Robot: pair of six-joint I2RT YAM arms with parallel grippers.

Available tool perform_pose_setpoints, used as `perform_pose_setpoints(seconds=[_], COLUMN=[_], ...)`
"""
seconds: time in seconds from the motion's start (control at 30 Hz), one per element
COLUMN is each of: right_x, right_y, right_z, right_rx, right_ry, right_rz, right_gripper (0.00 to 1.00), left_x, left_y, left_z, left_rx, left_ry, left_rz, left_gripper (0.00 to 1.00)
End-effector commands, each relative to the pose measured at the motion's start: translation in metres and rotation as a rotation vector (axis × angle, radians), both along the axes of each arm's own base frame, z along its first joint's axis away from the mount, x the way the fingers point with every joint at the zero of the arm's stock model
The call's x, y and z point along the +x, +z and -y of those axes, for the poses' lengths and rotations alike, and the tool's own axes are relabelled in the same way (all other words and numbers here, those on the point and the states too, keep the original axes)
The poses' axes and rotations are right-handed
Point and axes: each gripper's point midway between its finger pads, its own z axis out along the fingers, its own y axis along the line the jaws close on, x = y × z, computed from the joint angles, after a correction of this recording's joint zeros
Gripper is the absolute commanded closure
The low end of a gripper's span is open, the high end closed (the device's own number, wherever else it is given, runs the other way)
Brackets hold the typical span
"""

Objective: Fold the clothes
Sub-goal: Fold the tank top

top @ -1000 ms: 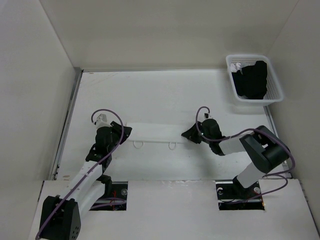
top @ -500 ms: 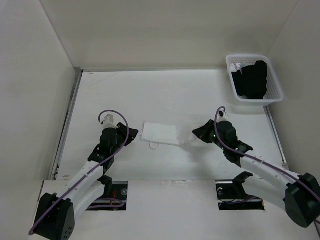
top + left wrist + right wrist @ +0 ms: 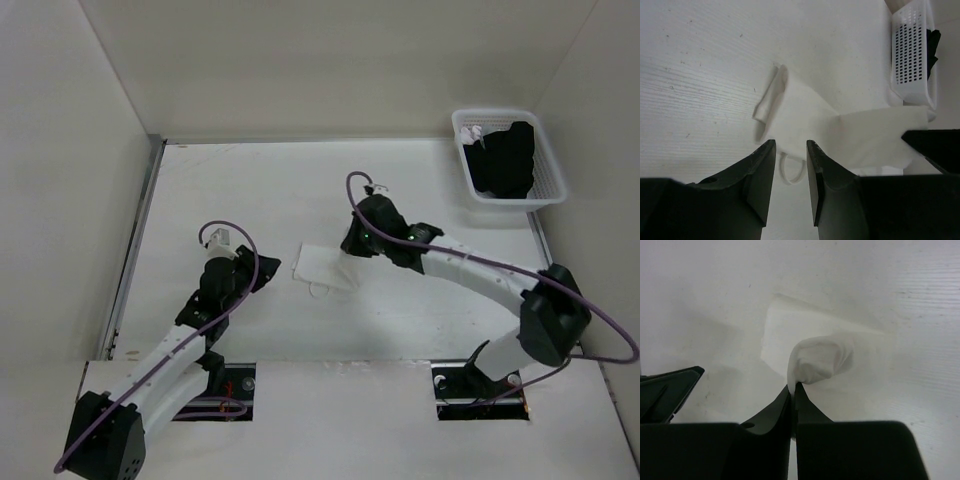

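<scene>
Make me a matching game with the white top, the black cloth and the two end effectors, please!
Things:
1. white top
2. black cloth
3. left end effector
4. right end effector

States:
A. open, holding nothing
B. in the basket
C. pinching a bunch of white fabric
D. lying on the table, one part lifted

Pairs: 1-D, 2-B, 3-A, 4-C

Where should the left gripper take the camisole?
The curled edge of the camisole facing the left gripper, approached low from the left. It lifts off the table, so it is likely easy to pinch; the right gripper pinches the opposite end.
</scene>
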Motion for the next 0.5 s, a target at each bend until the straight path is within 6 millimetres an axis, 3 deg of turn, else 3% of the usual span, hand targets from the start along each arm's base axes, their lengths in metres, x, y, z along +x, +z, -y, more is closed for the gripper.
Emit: perform_pose_setpoints(seconds=[0.0, 0.2, 0.3, 0.37, 0.47], right_x=[0.007, 0.017, 0.018, 0.015, 0.01], right_y=[-0.002, -0.03, -0.043, -0.04, -0.018], right_z=[-0.027, -0.091, -0.11, -0.118, -0.116], right_rx=[-0.074, -0.116, -0.099, -0.059, 0.036], right_ry=[0.032, 0.098, 0.096, 0.1, 0.094], right_rz=[-0.02, -0.073, -0.095, -0.089, -0.035], right_gripper=[0.94, 0.9, 0.69, 0.54, 0.5], left_x=[0.002, 0.001, 0.001, 0.002, 0.006], left_y=[0.023, 0.027, 0.026, 0.026, 0.029], left_z=[0.007, 0.003, 0.002, 0.001, 0.001], left_rx=[-0.046, -0.062, -0.067, -0.071, -0.073], left_ry=[-0.024, -0.026, -0.03, -0.03, -0.031], left_rz=[0.075, 0.091, 0.091, 0.089, 0.095], left_gripper=[0.7, 0.7, 0.69, 0.69, 0.69])
